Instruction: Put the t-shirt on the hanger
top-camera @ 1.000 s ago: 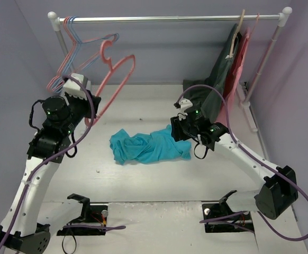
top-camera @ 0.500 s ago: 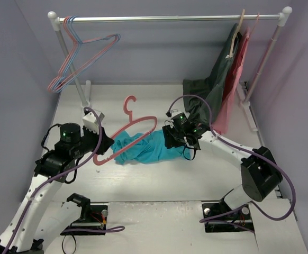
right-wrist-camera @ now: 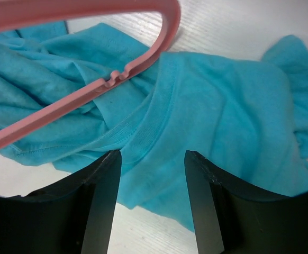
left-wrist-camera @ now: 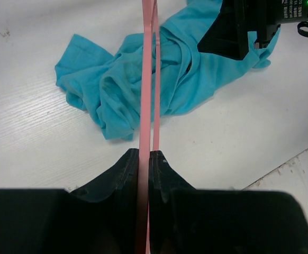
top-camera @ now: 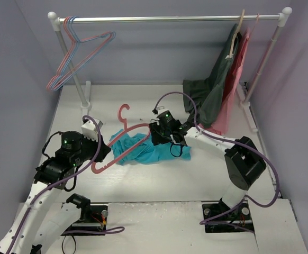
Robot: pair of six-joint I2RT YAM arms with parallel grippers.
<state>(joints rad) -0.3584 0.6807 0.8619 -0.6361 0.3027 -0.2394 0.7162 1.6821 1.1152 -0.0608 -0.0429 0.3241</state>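
The teal t-shirt (top-camera: 138, 149) lies crumpled on the white table; it also shows in the left wrist view (left-wrist-camera: 143, 84) and the right wrist view (right-wrist-camera: 207, 116). The salmon-pink hanger (top-camera: 123, 142) is held slanted above the shirt, hook toward the back. My left gripper (top-camera: 97, 152) is shut on the hanger's lower end (left-wrist-camera: 145, 121), its jaws (left-wrist-camera: 144, 159) clamped on the thin bar. My right gripper (top-camera: 156, 136) is open, jaws (right-wrist-camera: 151, 159) hovering just above the shirt's collar (right-wrist-camera: 143, 127), beside the hanger's shoulder (right-wrist-camera: 117, 79).
A clothes rail (top-camera: 170, 18) spans the back. Pink and light-blue hangers (top-camera: 74, 58) hang at its left end. A dark grey-green garment (top-camera: 217, 90) and a pink garment (top-camera: 236, 79) hang at its right end, reaching the table.
My left arm has carried the pink hanger down from beside the rail to above the shirt. My right gripper has moved left over the shirt toward the collar.
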